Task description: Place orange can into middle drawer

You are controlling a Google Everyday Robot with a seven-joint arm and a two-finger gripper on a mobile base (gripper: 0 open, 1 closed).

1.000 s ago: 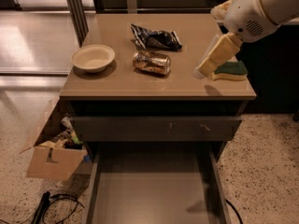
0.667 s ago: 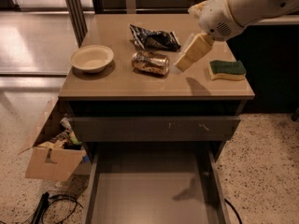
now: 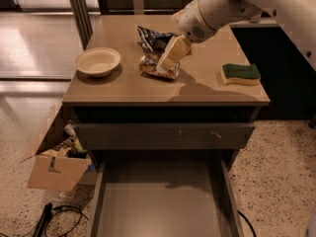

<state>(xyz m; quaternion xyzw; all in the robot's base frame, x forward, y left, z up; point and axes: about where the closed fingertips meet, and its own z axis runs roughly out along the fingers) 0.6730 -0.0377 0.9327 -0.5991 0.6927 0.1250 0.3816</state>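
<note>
The orange can [image 3: 150, 64] lies on its side on the brown cabinet top [image 3: 128, 85], just in front of a dark blue-and-white snack bag [image 3: 152, 37]. My gripper [image 3: 165, 63] comes down from the upper right on the white arm and sits right over the can's right end, partly hiding it. The middle drawer [image 3: 160, 206] is pulled out at the bottom of the view, its flat grey floor bare. Above it a drawer with a scuffed front panel [image 3: 163, 135] is closed.
A cream bowl [image 3: 97, 61] stands on the left of the cabinet top. A green-and-yellow sponge [image 3: 240, 74] lies on the right. A cardboard box of clutter [image 3: 55, 161] and black cables [image 3: 54, 217] are on the floor at the left.
The arm has swung left from above the sponge, across the cabinet top, and down toward the can. The can, bag, bowl and sponge have not moved.
</note>
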